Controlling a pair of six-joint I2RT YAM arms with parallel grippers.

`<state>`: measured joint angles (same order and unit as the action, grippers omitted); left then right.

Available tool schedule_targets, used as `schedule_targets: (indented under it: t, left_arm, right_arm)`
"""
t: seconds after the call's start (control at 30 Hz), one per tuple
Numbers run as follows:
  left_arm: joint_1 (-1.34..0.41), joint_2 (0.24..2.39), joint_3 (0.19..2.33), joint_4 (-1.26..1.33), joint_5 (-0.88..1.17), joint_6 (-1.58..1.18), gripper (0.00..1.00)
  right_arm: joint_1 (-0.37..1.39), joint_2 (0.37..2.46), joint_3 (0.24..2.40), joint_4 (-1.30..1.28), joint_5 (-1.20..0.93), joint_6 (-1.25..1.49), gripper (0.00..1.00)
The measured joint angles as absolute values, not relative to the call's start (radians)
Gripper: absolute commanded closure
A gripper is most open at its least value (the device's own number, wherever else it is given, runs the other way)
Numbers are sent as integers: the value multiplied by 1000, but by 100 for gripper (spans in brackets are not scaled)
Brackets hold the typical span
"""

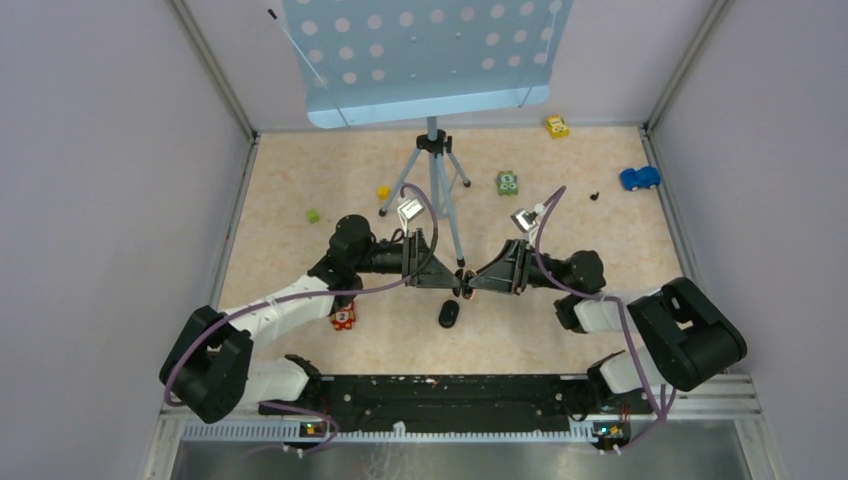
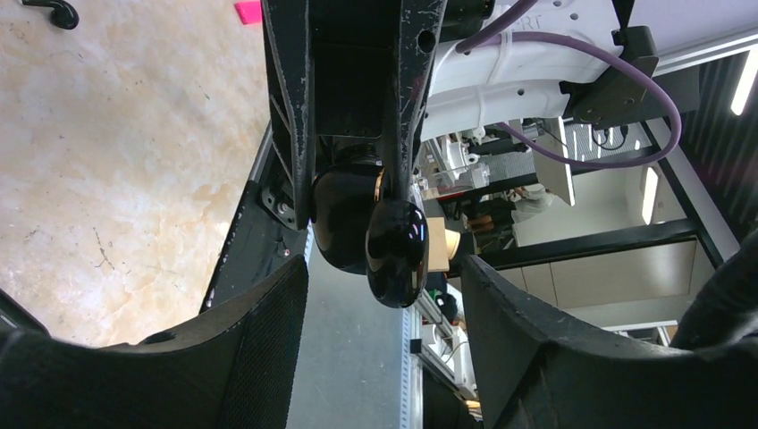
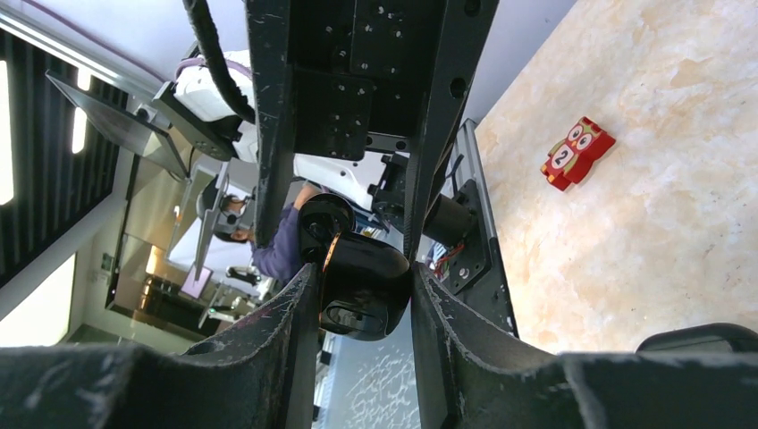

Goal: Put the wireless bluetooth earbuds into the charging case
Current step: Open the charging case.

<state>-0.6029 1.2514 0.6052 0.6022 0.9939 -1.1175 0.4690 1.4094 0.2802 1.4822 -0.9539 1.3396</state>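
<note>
My right gripper (image 1: 478, 282) (image 3: 362, 308) is shut on the charging case (image 3: 362, 281), a glossy black rounded shell held above mid-table. In the left wrist view the case (image 2: 396, 246) shows as two black lobes between the right gripper's fingers, its lid partly apart. My left gripper (image 1: 450, 280) (image 2: 384, 357) is open and empty, its tips facing the case a short way off. One earbud (image 1: 594, 196) is a tiny dark nub on the table at the far right; it also shows in the left wrist view (image 2: 52, 11). A second earbud is not in view.
A black oval object (image 1: 449, 314) lies on the table just below the two grippers. A tripod (image 1: 436, 190) with a perforated board stands behind them. A red owl block (image 1: 343, 318), green block (image 1: 507, 183), blue car (image 1: 639, 178), yellow car (image 1: 557, 126) and small cubes (image 1: 313, 215) lie around.
</note>
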Motion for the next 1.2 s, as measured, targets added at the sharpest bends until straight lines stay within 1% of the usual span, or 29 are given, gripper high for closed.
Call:
schedule_targets:
  t: [0.1,0.3,0.73,1.0,1.13,1.2]
  left_arm:
    - [-605,1259,606,606,992,-1123,42]
    - [-609,1261,608,606,975,-1127,50]
    - [-626,1262,608,622,958,-1141,56]
    - [-633,1280,608,633,968,-1145,62]
    - [-633,1296,618,635,991,-1150,72]
    - [-633,1299,621,635,998,-1149,79]
  right_arm:
    - [469,1398,271,1481,-947,1331,100]
    - [471,1393,267,1481,-940,1326,100]
    - [476,1393,255,1481,-933,1316,100]
    - [476,1393,255,1482,-933,1316,100]
    - [476,1393,254,1478,-934,1310,100]
    - [476,1393,252,1481,-934,1309,100]
